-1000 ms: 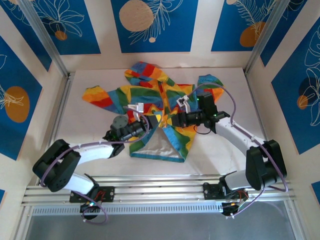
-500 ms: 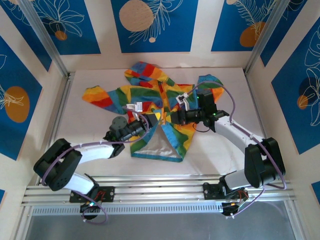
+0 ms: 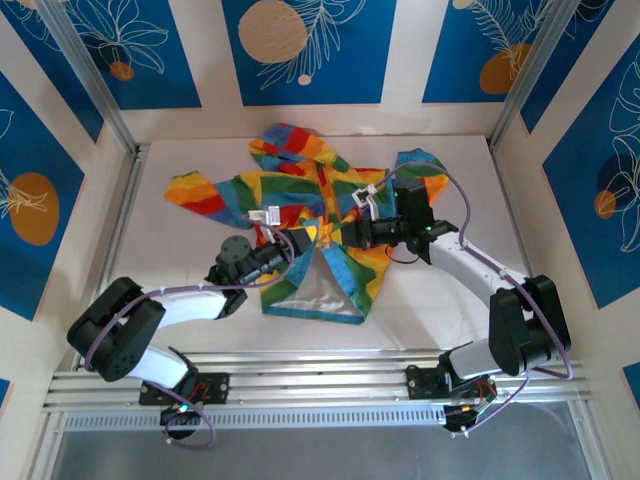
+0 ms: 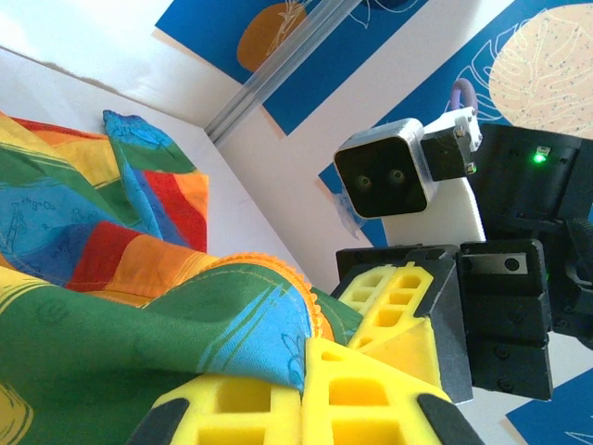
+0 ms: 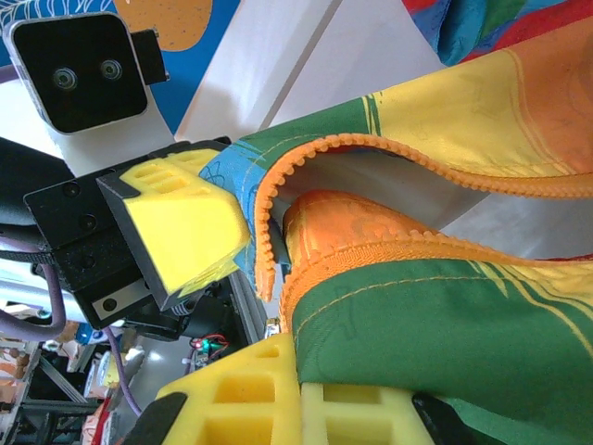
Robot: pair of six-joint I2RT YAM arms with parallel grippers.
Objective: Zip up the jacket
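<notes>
The rainbow-striped jacket [image 3: 290, 185] lies front up on the white table [image 3: 180, 260], hood to the back, its lower front parted over pale lining [image 3: 315, 290]. My left gripper [image 3: 303, 240] is shut on the jacket's left front edge; in the left wrist view its fingers [image 4: 301, 371] pinch green-blue fabric [image 4: 111, 306] beside the orange zipper teeth [image 4: 318, 301]. My right gripper [image 3: 340, 232] is shut on the opposite edge, its fingers [image 5: 298, 371] clamping green cloth [image 5: 463, 315] along the orange zipper tape [image 5: 389, 153]. The two grippers are close together, almost touching, at the jacket's middle.
The table is walled by blue-and-cream patterned panels [image 3: 305, 50] with metal posts [image 3: 90, 80] at the back corners. An aluminium rail [image 3: 320, 385] runs along the near edge. The jacket's sleeves [image 3: 195, 190] spread out to both sides.
My right gripper has stayed nearly in place with its zipper edge, and so has the left. The parted lower front is about as wide as before.
</notes>
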